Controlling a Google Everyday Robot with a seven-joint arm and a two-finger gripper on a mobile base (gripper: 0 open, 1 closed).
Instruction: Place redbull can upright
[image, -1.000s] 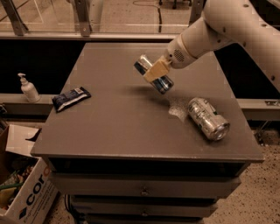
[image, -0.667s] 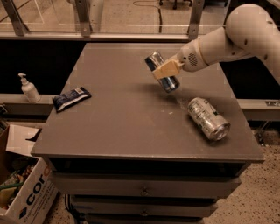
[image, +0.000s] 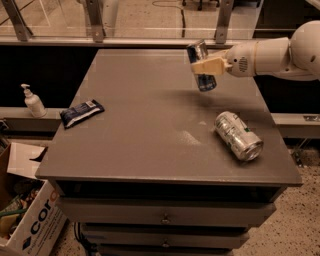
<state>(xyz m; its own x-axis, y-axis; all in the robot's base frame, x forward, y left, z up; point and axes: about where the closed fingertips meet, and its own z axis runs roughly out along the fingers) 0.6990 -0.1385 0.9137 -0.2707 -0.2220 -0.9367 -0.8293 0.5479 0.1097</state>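
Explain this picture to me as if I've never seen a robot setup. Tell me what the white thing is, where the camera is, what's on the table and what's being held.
The white thing coming in from the right is the robot's arm. It ends in a gripper, a clamp with two fingers. There is only one camera. It looks down on the grey table from the front, and its mounting cannot be told.

The gripper is closed on the redbull can, a slim blue and silver can. It holds the can slightly tilted in the air above the table's far right part.

A fatter silver can lies on its side on the table at the right. A dark snack packet lies at the left. Off the table are a pump bottle and a cardboard box.
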